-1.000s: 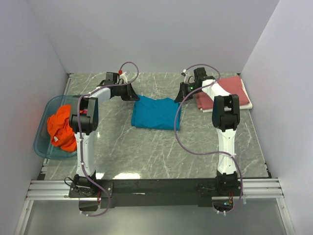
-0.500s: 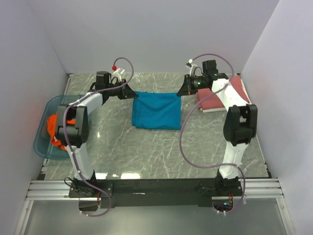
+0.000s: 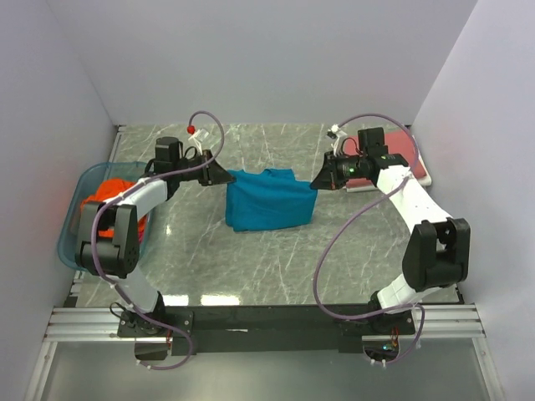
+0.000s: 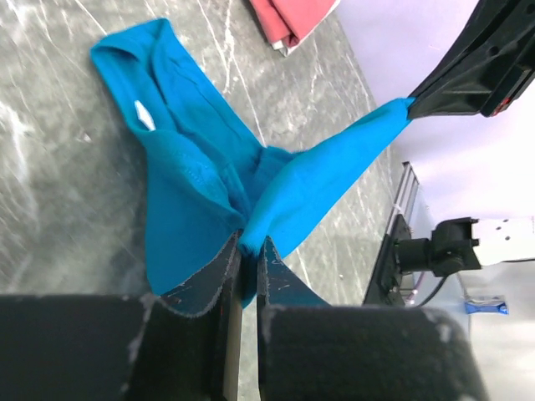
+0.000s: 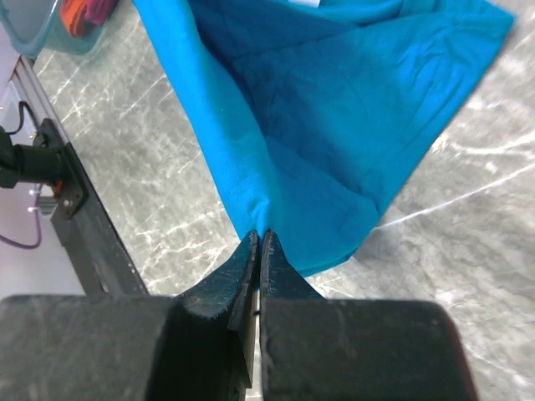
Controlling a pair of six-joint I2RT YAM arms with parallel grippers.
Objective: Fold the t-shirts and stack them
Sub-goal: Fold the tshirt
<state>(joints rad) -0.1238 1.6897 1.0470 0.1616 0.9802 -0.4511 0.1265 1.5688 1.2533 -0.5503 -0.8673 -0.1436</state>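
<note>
Teal t-shirt [image 3: 269, 200], top edge held taut, long axis left-right

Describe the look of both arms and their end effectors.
Left arm and right arm: white shells, black joints, each trailing a looping purple cable. Left end effector and right end effector: black, tapered fingers. A small red marker sits by the left wrist.

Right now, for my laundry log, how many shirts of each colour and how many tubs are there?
teal shirt: 1
red shirt: 2
orange shirt: 1
blue tub: 1
Total: 5
</note>
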